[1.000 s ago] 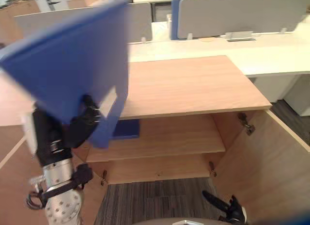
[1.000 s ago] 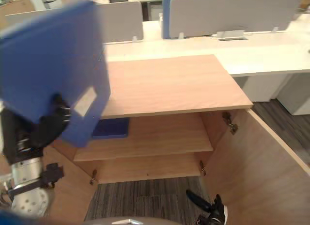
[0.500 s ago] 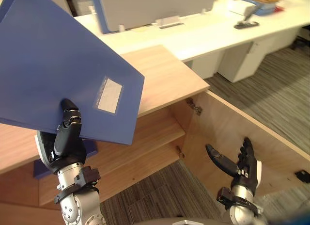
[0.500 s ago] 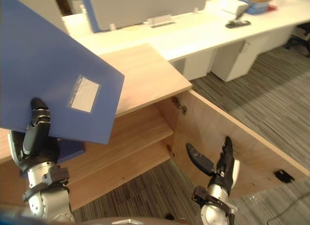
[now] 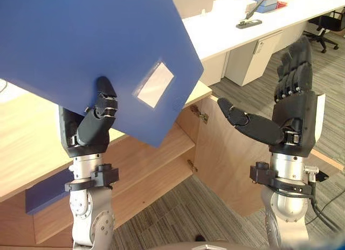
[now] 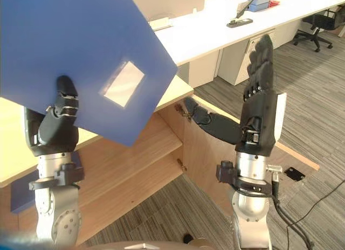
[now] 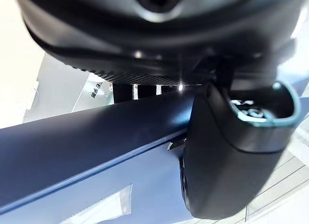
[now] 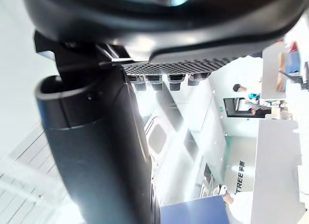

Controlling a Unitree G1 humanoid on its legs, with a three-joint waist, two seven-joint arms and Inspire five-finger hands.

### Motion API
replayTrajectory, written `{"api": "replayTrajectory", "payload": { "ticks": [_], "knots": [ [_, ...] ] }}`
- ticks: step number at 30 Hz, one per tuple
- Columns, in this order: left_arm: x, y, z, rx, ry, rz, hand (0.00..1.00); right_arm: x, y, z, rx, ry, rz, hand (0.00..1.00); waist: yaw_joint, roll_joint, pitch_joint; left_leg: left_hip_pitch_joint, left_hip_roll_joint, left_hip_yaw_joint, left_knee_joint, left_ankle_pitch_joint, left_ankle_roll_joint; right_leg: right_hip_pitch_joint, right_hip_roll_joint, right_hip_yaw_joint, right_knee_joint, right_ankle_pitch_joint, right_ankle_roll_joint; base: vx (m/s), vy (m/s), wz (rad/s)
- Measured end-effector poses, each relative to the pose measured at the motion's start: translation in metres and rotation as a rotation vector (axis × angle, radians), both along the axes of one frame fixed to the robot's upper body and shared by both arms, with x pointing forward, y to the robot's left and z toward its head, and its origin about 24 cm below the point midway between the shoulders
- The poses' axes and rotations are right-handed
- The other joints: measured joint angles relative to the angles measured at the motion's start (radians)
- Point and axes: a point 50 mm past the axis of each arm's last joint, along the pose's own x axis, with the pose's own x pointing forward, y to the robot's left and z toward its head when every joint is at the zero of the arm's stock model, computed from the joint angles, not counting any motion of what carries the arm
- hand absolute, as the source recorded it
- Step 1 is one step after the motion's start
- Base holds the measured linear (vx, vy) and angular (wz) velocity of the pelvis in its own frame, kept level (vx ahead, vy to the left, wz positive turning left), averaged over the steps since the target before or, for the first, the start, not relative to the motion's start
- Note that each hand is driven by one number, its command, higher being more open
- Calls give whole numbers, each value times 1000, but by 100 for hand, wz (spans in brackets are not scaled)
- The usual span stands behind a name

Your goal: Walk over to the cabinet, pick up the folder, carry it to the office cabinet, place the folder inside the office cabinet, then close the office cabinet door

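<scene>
Folder is pinched at its bottom edge by the left hand, high over the open cabinet. The right hand is held flat and empty. It could be dropped, as so little is gripped.

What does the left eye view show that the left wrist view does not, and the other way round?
The left eye view adds the open right hand, raised, the cabinet's open door and its shelf. The left wrist view adds a close look at the thumb lying against the edge of the blue folder. Both have that folder with its clear label pocket, held by the left hand.
</scene>
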Motion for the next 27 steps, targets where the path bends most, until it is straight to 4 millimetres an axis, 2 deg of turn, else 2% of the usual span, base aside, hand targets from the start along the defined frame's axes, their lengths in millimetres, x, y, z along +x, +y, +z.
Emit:
{"api": "replayTrajectory", "payload": {
  "ticks": [5, 10, 19, 24, 27],
  "knots": [
    [5, 3, -8, 70, 40, -39, 0, 8, -11, 4, -100, 6, 48, 100, 2, 2, 1, -17, -5, -23, -24, 0, 0, -1, 0, -4, -53, 50, 1, -118, 15, 3],
    [6, 5, -5, 180, 33, -97, 0, 18, -27, 18, -153, -21, 110, 100, 3, 1, 0, -32, -16, -34, -26, 5, 7, 5, -11, -4, -99, 93, 2, -127, 16, 0],
    [5, -1, -2, 367, 30, -234, 0, 36, -40, 30, -252, 20, 271, 100, 4, 1, -26, -49, -24, -54, -46, 30, 7, 18, -24, -18, -154, 139, -1, -80, -14, 4],
    [5, -10, -4, 465, 44, -348, 0, 42, -39, 41, -303, 20, 356, 100, 22, -6, -54, -48, -26, -59, -57, 41, 5, 26, -29, -22, -173, 154, -1, -33, -11, 3],
    [5, -14, -5, 482, 55, -391, 0, 47, -31, 35, -294, 69, 466, 100, 25, -16, -64, -47, -26, -62, -59, 44, 5, 34, -31, -25, -186, 161, -2, -53, -11, 3]
  ]
}}
